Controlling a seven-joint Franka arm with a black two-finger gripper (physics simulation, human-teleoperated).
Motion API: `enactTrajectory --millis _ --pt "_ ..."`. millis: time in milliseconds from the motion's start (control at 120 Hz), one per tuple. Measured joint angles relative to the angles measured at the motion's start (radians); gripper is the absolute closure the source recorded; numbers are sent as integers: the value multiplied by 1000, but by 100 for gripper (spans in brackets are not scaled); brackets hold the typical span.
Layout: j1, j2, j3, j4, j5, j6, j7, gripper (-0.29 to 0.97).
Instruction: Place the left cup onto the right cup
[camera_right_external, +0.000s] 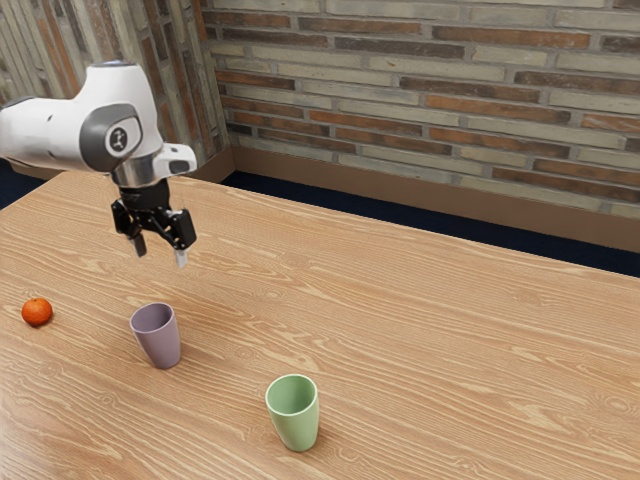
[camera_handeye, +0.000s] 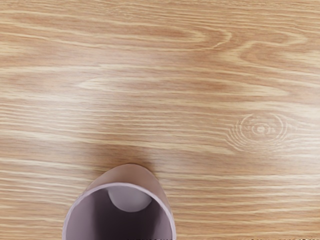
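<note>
Across the lower part of the exterior view lies the wooden table (camera_right_external: 450, 320). At the upper left, the white arm (camera_right_external: 70, 130) comes in. Its black gripper (camera_right_external: 160, 252) hangs above the table, fingers apart, with nothing between them. Just below it, at the middle left, the purple cup (camera_right_external: 156, 335) stands upright, mouth open to the wrist camera. The green cup (camera_right_external: 293, 411) stands upright at the lower centre, apart from it. At the left edge rests a small orange (camera_right_external: 37, 312).
</note>
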Motion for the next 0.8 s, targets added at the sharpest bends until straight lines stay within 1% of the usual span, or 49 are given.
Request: enactTrajectory --millis 142,317,400,800 --pt "-15 -24 -20 -73 5 53 3 2" --pt "-33 -90 -44 -196 6 116 2 2" --pt "-26 -109 -48 -247 7 145 1 2" --pt "7 -99 -50 -271 8 207 -4 2"
